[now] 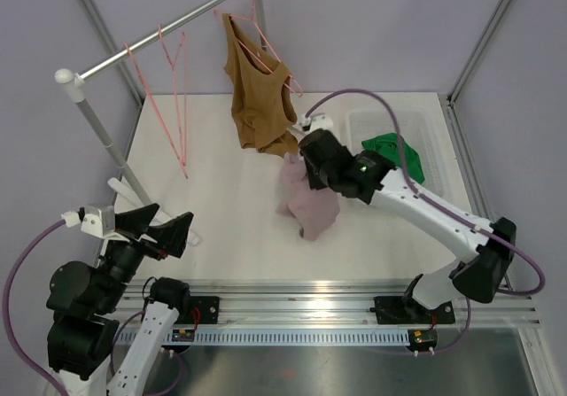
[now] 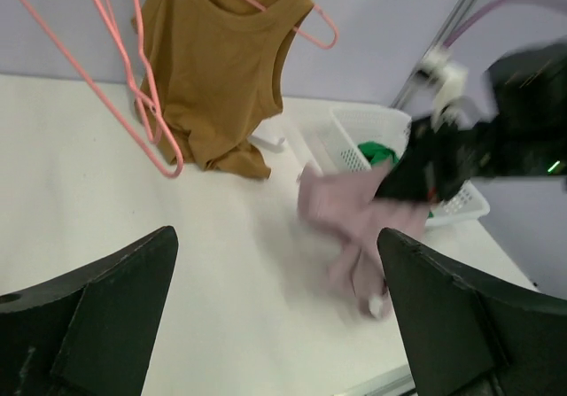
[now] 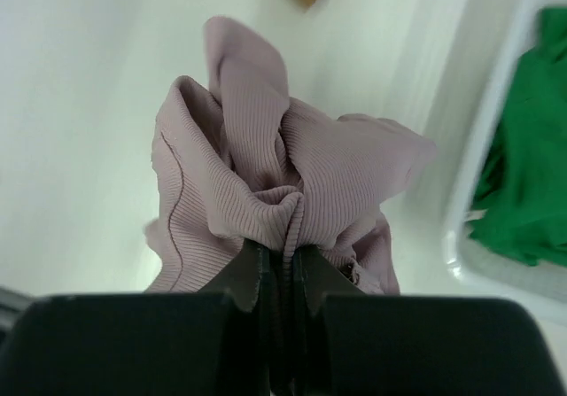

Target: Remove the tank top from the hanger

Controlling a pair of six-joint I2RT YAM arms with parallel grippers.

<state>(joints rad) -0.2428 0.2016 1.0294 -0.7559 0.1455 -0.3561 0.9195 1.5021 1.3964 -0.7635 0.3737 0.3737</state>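
Top external view: the table (image 1: 230, 236) carries everything. The rail (image 1: 151, 37) crosses the far left corner, set high so clothes hang free of the tabletop. The basket (image 1: 359, 126) sits far right, likely the drop spot for finished pieces.

The brown tank top (image 1: 261, 104) hangs on its hanger (image 1: 266, 50) at the far end of the rail, its hem brushing the table, not yet off. The mauve top (image 1: 310, 205) is bunched mid-table, just near of the brown one. Your right claw (image 3: 282, 267) is pressed together on a fold of it, so the rest droops. That reads as a lift toward the basket. A green cloth (image 1: 390, 152) lies in the basket.

The empty hangers (image 1: 177, 104) dangle on the rail's left stretch. Your left claw (image 1: 164, 226) is spread wide at the near left, holding nothing, clear of the work.

Count: one rail, one basket, three garments, two claws, and apparently three hangers, two of them bare.
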